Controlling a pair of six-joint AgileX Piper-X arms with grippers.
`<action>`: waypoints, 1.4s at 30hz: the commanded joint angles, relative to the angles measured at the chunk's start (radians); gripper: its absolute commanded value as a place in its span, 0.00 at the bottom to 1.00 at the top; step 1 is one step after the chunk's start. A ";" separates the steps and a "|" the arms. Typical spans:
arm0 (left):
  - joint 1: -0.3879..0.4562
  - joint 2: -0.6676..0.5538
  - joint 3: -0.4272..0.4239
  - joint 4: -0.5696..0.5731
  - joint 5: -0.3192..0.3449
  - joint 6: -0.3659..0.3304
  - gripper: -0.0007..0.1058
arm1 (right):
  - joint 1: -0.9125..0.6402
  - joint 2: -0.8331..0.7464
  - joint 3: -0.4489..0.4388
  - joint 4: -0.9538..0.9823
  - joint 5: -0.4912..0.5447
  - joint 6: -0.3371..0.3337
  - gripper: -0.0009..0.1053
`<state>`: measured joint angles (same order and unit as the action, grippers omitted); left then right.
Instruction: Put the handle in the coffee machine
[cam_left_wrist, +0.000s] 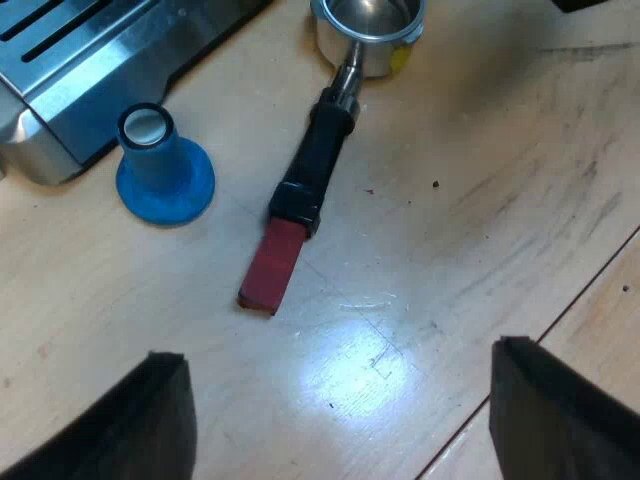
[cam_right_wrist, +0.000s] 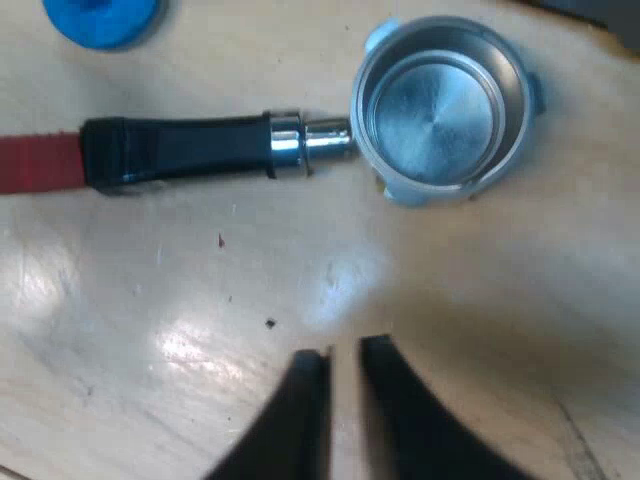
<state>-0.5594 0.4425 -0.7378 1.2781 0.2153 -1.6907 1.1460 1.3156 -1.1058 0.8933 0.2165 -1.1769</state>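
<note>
Right pincer near empty, red-ended holder

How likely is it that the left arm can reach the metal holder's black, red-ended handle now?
Probably yes: the open left pincer hangs over the wooden table, the black, red-ended handle lies loose ahead, and the blue tamper stands apart from it.

Nice and bright, light looks like it's coming from overhead. The pale table throws a white glare patch near the red end of the holder, and there are more shiny streaks in the right wrist view. The holder's metal cup gleams, with a soft-edged shadow beside it.
</note>
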 joint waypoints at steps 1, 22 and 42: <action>-0.001 0.000 -0.001 -0.013 0.006 -0.001 0.60 | -0.003 -0.023 -0.007 0.010 0.027 -0.024 0.47; -0.001 0.000 -0.001 -0.033 0.006 -0.001 0.60 | -0.166 0.049 -0.007 -0.146 -0.044 -0.197 0.81; -0.001 0.000 -0.001 -0.026 0.006 -0.001 0.60 | -0.166 0.233 0.033 -0.295 0.042 -0.226 0.81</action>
<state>-0.5594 0.4425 -0.7378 1.2531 0.2208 -1.6907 0.9806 1.5438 -1.0719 0.6014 0.2529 -1.3905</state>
